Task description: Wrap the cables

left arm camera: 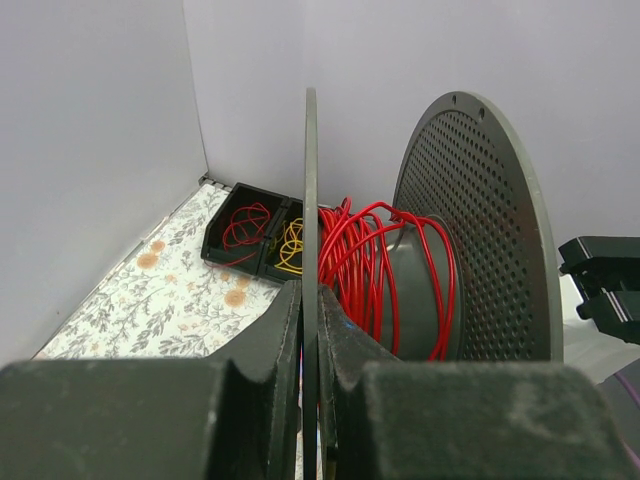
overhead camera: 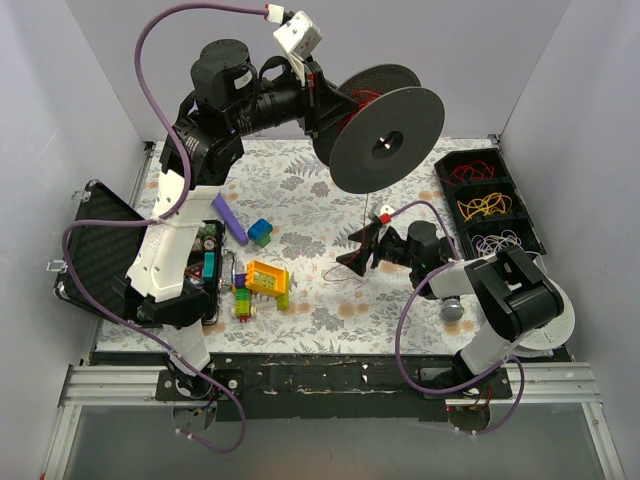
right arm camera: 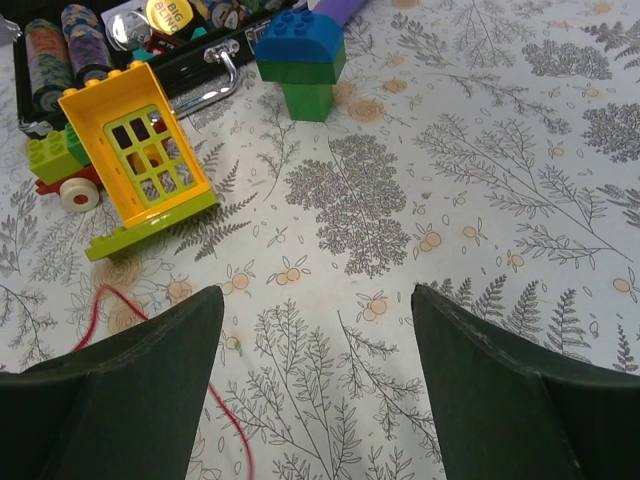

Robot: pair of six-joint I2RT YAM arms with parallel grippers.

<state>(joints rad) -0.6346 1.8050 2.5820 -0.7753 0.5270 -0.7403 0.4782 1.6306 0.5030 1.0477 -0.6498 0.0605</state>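
Note:
My left gripper (overhead camera: 332, 108) is raised high at the back and is shut on the far flange of a black spool (overhead camera: 387, 140). In the left wrist view the fingers (left arm camera: 270, 330) clamp the thin flange edge (left arm camera: 310, 200). Thin red wire (left arm camera: 380, 260) is wound loosely round the spool's core (overhead camera: 365, 100). My right gripper (overhead camera: 352, 250) is open and low over the floral mat, with nothing between its jaws (right arm camera: 317, 300). A loose red wire strand (right arm camera: 225, 425) lies on the mat by the right gripper's left finger, running off toward the yellow toy.
A black divided tray (overhead camera: 490, 205) with red, yellow and white loops stands at back right, also in the left wrist view (left arm camera: 250, 230). A yellow toy block (right arm camera: 140, 160), a blue-green brick (right arm camera: 305, 60) and an open black case (overhead camera: 100, 250) lie left. Walls surround the table.

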